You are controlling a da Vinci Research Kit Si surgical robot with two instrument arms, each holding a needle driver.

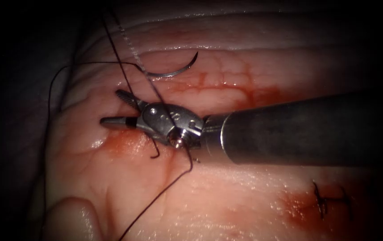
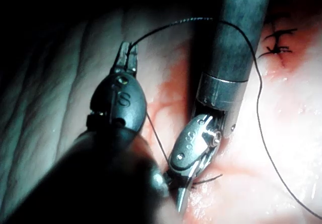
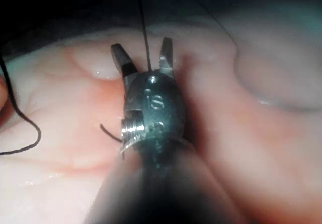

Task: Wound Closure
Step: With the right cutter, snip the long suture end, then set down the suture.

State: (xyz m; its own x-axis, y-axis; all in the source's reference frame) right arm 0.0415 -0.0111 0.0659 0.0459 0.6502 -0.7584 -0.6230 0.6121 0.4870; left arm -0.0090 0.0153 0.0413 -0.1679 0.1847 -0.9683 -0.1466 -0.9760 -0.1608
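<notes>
Surg. practice bench: sutured tissue [image 1: 245,209]

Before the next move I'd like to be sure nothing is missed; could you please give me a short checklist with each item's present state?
1. Needle free, lying on the tissue, not in it: ok.
2. Right tool open, holding nothing: ok.
3. Thread clear of the right tool: not ok, it runs between the open jaws.
4. Left tool shut on the thread: ok.
5. Placed stitches holding: ok.
</notes>
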